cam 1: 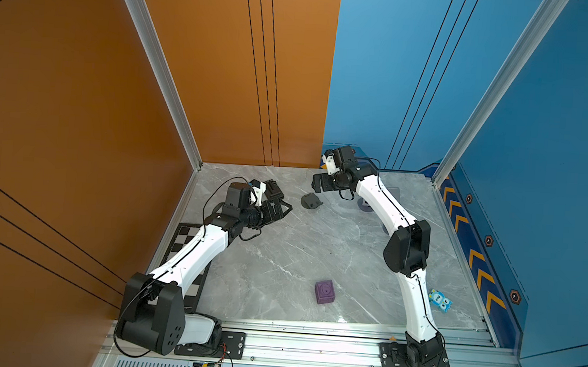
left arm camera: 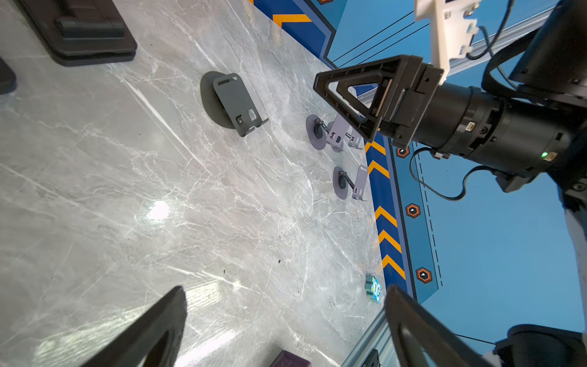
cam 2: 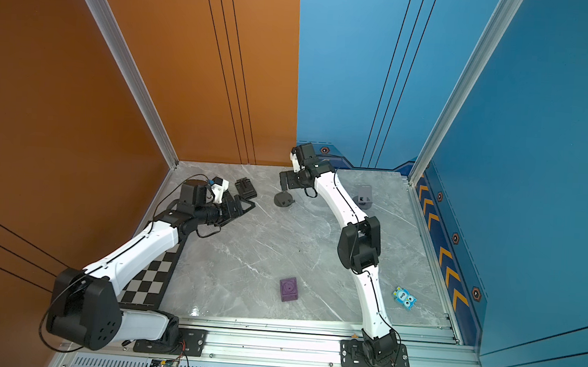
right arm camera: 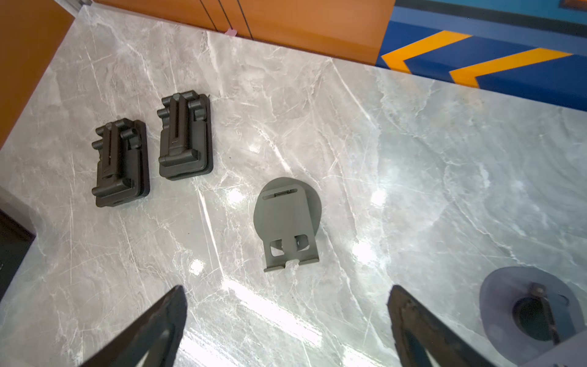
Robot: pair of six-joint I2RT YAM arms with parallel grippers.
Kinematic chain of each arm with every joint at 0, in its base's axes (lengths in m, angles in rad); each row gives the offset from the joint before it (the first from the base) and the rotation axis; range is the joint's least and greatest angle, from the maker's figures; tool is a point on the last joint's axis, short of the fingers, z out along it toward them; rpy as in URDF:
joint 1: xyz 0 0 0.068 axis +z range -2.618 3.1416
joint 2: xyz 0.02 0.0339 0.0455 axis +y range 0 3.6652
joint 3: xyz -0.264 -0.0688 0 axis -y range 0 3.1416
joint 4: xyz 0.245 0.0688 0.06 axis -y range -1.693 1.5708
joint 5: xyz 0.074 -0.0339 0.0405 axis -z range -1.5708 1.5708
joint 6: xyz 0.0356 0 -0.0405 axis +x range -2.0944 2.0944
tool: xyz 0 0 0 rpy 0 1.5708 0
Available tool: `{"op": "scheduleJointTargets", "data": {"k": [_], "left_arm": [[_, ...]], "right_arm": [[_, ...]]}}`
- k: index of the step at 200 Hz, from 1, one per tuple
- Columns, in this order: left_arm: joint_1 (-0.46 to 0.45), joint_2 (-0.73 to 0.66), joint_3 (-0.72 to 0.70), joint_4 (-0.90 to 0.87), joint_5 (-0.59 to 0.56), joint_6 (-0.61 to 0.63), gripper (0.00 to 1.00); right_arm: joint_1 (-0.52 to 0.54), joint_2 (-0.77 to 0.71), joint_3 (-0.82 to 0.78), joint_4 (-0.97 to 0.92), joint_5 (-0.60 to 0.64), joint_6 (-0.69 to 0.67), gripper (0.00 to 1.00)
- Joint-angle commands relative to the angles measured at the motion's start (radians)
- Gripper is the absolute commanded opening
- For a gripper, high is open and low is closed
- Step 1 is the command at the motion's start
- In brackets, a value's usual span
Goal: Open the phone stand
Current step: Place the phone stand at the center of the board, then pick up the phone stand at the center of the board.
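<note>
Marble tabletop (right arm camera: 413, 159), grey phone stand (right arm camera: 287, 222), left tool (left arm camera: 286, 290) and right tool (right arm camera: 286, 287) agape.

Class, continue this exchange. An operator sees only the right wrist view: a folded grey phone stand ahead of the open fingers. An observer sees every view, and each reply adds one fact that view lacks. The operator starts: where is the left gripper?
Observer: The left gripper is open, beside the black folded stands, apart from the grey stand.
Operator: What is the lilac disc at my edge?
Observer: A stand's base; the left wrist view shows lilac stands with plates raised, already unfolded.
Operator: Anything nearer the front?
Observer: A purple cube and a blue toy, far from the grey stand.
</note>
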Motion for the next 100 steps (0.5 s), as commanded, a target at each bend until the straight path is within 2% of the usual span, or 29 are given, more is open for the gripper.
{"op": "scheduleJointTargets", "data": {"k": [1,52,100], "left_arm": [[0.02,-0.066,-0.043,-0.055,-0.016,0.023,0.98],[0.037,-0.163,-0.102,-0.121,-0.018,0.022,0.98],[0.053,-0.196,-0.121,-0.146,-0.006,0.025,0.98]], "right_arm": [[0.016,0.054,-0.018,-0.048,-0.008,-0.038,1.0],[0.048,0.134,-0.006,-0.056,0.024,-0.064,1.0],[0.054,0.187,0.02,-0.063,0.054,-0.079,0.98]]}}
